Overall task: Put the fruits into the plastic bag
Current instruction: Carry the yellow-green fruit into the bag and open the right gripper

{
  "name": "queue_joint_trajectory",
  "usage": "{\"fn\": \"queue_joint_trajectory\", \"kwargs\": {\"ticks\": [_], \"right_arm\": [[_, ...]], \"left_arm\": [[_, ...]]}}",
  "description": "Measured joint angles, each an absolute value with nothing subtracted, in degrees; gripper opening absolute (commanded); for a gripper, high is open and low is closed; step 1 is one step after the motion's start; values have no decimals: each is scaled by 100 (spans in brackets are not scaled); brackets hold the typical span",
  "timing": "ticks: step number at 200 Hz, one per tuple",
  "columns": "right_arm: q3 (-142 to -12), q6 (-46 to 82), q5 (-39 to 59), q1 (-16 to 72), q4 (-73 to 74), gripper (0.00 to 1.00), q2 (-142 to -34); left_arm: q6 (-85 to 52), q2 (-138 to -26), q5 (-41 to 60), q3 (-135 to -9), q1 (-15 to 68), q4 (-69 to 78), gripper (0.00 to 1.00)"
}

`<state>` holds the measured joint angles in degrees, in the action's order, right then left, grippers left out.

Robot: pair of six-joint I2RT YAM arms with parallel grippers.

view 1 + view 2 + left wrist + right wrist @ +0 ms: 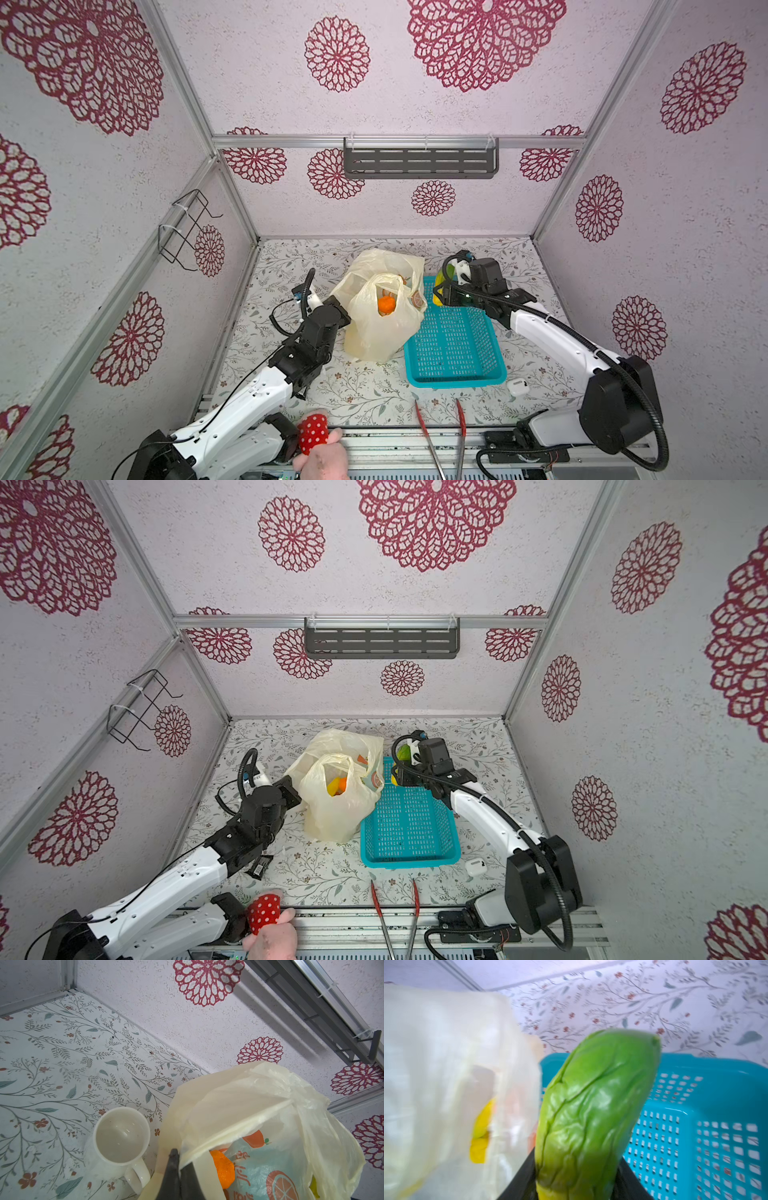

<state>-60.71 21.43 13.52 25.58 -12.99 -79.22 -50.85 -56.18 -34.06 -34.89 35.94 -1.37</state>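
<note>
Left gripper [177, 1159]: clenched on the rim of the bag [374, 332], which stands at the middle of the worktop [365, 395] with its mouth held up and open. An orange [386, 305] lies inside.

Right gripper [441, 291]: grasping a green fruit [591, 1115] above the basket's [457, 381] far left corner, just beside the bag.

Bag mouth lies to the fruit's left and slightly nearer. The fruit's long axis runs across the fingers.

Right fingertips show against the fruit in both top views. The right wrist view is blurred. A yellow shape shows in the bag, kind unclear.

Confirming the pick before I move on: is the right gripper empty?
No, the right gripper is clamped on a green fruit, beside the bag.
</note>
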Motion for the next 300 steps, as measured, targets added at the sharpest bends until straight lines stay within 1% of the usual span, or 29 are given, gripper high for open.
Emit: {"fn": "queue_joint_trajectory", "kwargs": {"ticks": [21,55,105,152,199,215,220,235,247,265,300], "right_arm": [[-6228,1981,1828,2681,-1297,29,-7861],[-6375,1741,2281,3070,-1378,30,-7926],[-6777,1605,2449,3695,-1354,31,-8547],[-7048,1396,2718,4075,-1511,31,-9030],[-7190,1100,2827,4335,-2005,36,-9487],[-7188,1063,2759,4368,-2139,40,-9605],[-7188,1057,2714,4370,-2161,44,-9631],[-7188,1059,2504,4368,-2217,60,-9653],[-7190,1063,2263,4368,-2239,68,-9653],[-7249,1015,1959,4370,-2211,72,-9649],[-7258,1020,1387,4313,-2182,73,-9450]], "left_arm": [[-5085,-5653,-3395,-3492,3594,-123,0],[-5087,-5673,-3380,-3492,3594,-117,0],[-5085,-5706,-3374,-3492,3594,-117,0],[-5100,-5706,-3371,-3492,3594,-119,0],[-5107,-5704,-3371,-3492,3594,-119,0],[-5107,-5704,-3371,-3492,3594,-117,0],[-5107,-5704,-3369,-3492,3594,-117,0],[-5111,-5704,-3369,-3492,3594,-119,0],[-5116,-5704,-3369,-3492,3594,-119,0],[-5124,-5704,-3371,-3492,3594,-121,0],[-5127,-5701,-3376,-3492,3594,-123,0]]}}
